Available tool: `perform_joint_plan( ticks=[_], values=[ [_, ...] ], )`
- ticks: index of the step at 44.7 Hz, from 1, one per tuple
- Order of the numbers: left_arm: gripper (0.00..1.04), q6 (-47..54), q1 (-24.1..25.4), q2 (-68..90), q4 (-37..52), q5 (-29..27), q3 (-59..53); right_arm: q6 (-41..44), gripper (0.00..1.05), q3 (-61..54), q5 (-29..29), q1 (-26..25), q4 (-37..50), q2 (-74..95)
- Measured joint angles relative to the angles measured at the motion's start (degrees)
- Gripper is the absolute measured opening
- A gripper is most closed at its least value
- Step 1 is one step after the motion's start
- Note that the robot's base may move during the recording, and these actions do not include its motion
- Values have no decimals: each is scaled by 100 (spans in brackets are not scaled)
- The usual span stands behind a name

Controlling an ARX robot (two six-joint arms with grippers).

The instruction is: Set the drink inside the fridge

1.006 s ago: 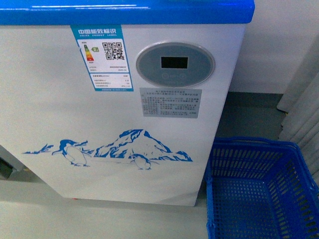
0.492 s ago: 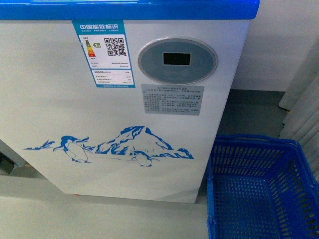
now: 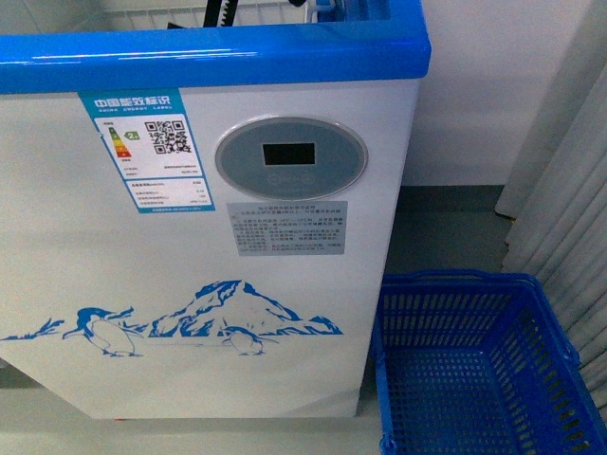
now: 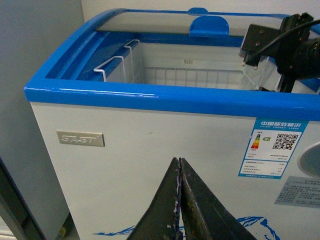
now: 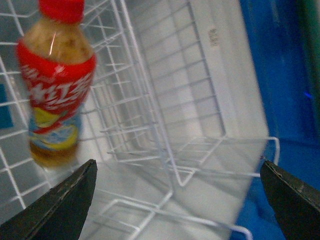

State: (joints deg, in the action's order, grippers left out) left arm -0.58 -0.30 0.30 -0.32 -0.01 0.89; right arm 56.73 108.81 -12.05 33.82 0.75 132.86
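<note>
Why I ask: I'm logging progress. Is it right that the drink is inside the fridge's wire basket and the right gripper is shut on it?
Not quite. The right wrist view shows the right gripper open, fingers spread wide apart; the drink sits inside the wire basket of the fridge, ungripped.

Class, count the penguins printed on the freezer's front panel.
2 visible: one penguin left of the mountain, a smaller penguin below it. The frame edge may hide others.

One fridge (image 3: pixel 190 284) — one drink (image 5: pixel 54 85) — one blue basket (image 3: pixel 474 370).
</note>
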Motion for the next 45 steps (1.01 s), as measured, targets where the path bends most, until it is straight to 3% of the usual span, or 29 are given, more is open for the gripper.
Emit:
perform_joint_plan(
  ticks=[4,7,10,19,27,32,36,41,45],
  values=[
    [3,2,0,0,0,0,0,-400,98,-138,94,-39,-168,-278],
    [3,7,0,0,0,0,0,-1115,98,-363,699,-35,-433,-815],
    [3,9,0,0,0,2,0,-1746,98,-544,946,50,-538,-1423],
    [3,11,0,0,0,0,0,-4065,98,-1362,669,-461,-782,-3241],
    [3,11,0,-2,0,0,0,-5648,98,-2822,308,-1357,-1591,-4885],
    [3,11,0,-2,0,2,0,-6061,98,-3971,426,-1928,-1947,-6365],
    [3,11,0,-2,0,0,0,-6153,98,-5045,507,-2710,-2594,-7871],
    [3,11,0,-2,0,0,0,-6129,98,-6168,1185,-3687,-3716,-9582],
    [3,11,0,-2,0,0,0,-6122,96,-6526,1484,-4105,-3641,-10336]
  ],
)
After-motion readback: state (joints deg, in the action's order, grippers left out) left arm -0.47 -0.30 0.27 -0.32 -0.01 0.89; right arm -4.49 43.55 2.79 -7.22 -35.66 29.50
